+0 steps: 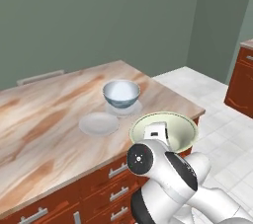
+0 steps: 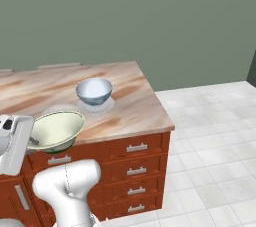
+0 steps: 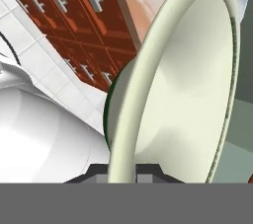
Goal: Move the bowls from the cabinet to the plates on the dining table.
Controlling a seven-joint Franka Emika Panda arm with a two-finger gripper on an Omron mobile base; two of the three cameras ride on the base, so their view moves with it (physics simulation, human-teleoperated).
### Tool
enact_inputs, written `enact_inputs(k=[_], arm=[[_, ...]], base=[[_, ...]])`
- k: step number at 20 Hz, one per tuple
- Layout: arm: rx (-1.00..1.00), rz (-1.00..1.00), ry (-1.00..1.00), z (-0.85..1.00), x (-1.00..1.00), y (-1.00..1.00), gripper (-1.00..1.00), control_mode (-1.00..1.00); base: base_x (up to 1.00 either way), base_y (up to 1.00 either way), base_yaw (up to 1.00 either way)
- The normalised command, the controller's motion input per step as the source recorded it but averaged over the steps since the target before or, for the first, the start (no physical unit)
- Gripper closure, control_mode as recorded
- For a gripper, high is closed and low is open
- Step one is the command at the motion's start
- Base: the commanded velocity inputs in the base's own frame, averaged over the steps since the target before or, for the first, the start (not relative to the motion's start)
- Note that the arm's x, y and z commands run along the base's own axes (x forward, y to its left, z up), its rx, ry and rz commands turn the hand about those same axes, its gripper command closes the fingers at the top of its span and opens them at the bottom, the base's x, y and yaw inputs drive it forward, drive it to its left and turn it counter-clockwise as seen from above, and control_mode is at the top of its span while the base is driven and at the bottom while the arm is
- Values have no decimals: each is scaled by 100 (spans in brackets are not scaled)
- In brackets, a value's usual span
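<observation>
Grey-green walls and pale floor tiles surround the marble-look desk (image 1: 44, 119), whose far left end runs out of frame. Above its near edge hangs the cream bowl (image 1: 165, 128), the pincer (image 3: 122, 171) pinching its rim, the fingers (image 3: 99, 170) mostly hidden by the bowl itself. Farther in, the grey-blue bowl (image 1: 121, 93) sits upright and empty on a plate (image 1: 129, 109), largely covering it. Just beside it lies the bare second plate (image 1: 99, 123).
</observation>
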Motion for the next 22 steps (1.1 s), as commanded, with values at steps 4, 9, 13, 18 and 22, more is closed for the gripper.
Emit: enact_inputs(k=[4, 9, 13, 18, 22], arm=[[0, 0, 0, 0, 0, 0, 100, 100], [0, 0, 0, 0, 0, 0, 100, 100], [0, 0, 0, 0, 0, 0, 100, 100], [0, 0, 0, 0, 0, 0, 100, 100], [0, -2, 0, -3, 25, 0, 100, -100]], base=[[42, 5, -4], [31, 6, -2], [25, 3, -2], [22, 1, -2], [0, 0, 0]])
